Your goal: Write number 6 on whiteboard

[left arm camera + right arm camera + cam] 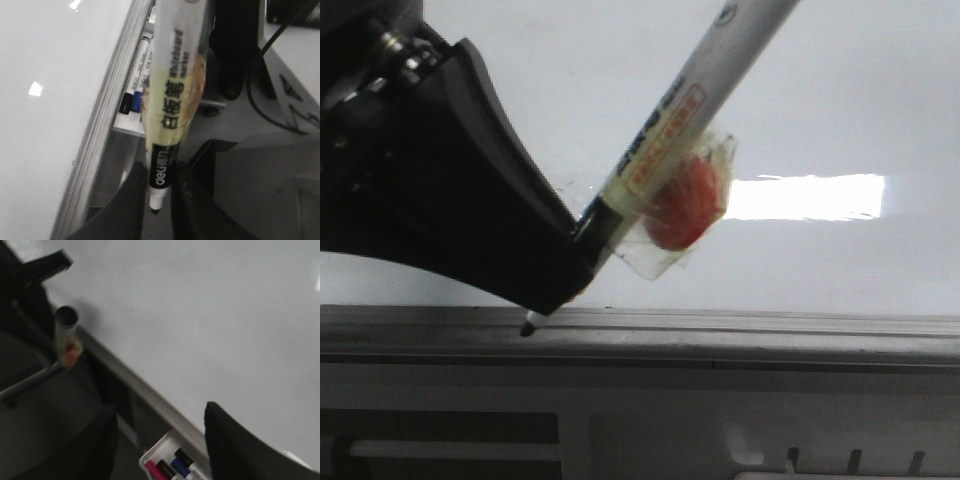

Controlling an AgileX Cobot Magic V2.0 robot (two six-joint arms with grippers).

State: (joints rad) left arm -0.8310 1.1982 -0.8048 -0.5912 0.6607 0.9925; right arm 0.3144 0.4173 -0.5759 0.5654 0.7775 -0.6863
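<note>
While I watch the front view, the left gripper (560,285) sits nearest, clamped on a marker (695,105) low on its barrel. Tip (529,328) points down at the grey frame (740,330); I cannot tell whether it touches. Orange piece (685,205) is taped to the barrel. Right gripper (160,440) has its jaws spread, nothing between them. Beyond it a tray (150,457) holds spare markers (172,467) under the frame. Farthest, the whiteboard (620,80) shows glare (805,197); I see no 6 on it.
</note>
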